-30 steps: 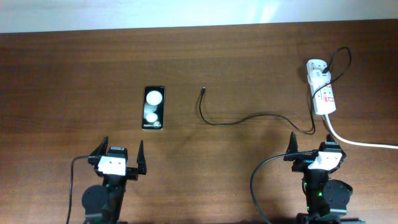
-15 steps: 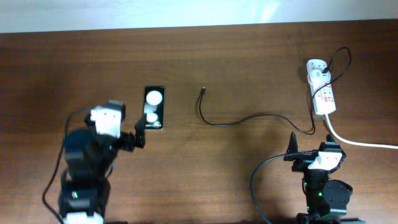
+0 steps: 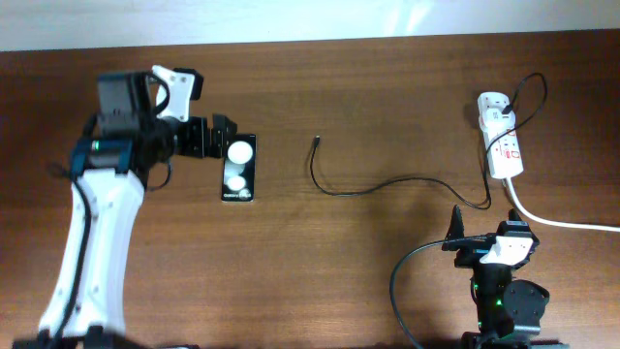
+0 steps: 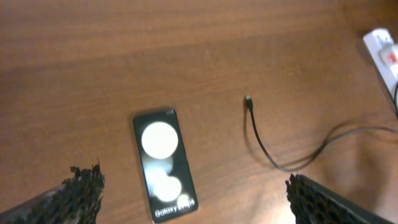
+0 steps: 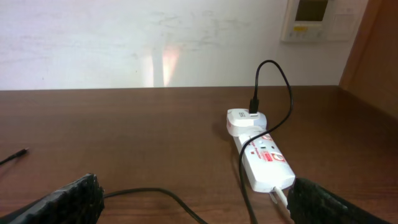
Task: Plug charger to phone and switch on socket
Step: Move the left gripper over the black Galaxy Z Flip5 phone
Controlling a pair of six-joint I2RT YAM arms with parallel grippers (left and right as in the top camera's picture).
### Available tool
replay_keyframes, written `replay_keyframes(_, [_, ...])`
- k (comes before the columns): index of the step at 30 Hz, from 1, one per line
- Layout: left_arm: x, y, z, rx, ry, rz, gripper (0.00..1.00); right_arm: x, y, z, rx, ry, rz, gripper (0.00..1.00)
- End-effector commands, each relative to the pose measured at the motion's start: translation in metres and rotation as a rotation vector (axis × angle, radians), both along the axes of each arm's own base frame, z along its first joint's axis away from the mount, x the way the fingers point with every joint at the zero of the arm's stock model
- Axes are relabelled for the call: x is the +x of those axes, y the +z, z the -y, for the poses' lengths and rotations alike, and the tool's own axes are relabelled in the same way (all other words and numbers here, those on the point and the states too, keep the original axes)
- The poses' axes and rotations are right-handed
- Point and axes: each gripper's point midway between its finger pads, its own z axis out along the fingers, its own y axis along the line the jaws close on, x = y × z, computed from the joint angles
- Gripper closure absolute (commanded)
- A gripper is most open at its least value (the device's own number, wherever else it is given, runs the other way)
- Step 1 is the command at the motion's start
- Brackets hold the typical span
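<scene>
The phone (image 3: 239,167) lies flat left of the table's middle, screen up, and shows in the left wrist view (image 4: 163,163). My left gripper (image 3: 215,138) is open and empty, hovering just left of the phone's far end (image 4: 196,202). The charger cable (image 3: 387,182) curves across the table; its plug tip (image 3: 317,142) (image 4: 248,99) lies free to the right of the phone. Its other end goes into a white adapter (image 5: 245,119) on the socket (image 3: 502,136), which also shows in the right wrist view (image 5: 267,163). My right gripper (image 3: 487,240) is open and empty near the front edge (image 5: 199,205).
The socket's thick white cord (image 3: 562,221) runs off the right edge. The cable passes just beyond the right gripper (image 5: 149,191). A white wall borders the table's far edge.
My left arm has swung up from its rest place at the front edge to the phone's far left side. The right arm, phone and cable have not moved.
</scene>
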Motion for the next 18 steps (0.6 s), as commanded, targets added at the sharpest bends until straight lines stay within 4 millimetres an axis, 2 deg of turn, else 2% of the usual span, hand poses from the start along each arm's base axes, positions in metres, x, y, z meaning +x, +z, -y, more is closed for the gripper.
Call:
replay_keyframes(1, [0.023, 0.004, 0.015, 0.001, -0.068, -0.033, 0.01, 0.000, -0.002, 0.000, -0.007, -0.001, -0.003, 0.01])
replay_keyframes(9, [0.034, -0.033, 0.027, 0.099, -0.164, -0.129, 0.01, 0.000, -0.002, 0.000, -0.007, -0.001, -0.003, 0.01])
replay_keyframes(12, [0.027, -0.040, 0.028, 0.091, -0.167, -0.172, 0.01, 0.000, -0.002, 0.000, -0.007, -0.001, -0.003, 0.01])
replay_keyframes(18, [0.030, -0.044, 0.028, 0.103, -0.164, -0.172, 0.01, 0.000, -0.002, 0.000, -0.007, -0.001, -0.003, 0.01])
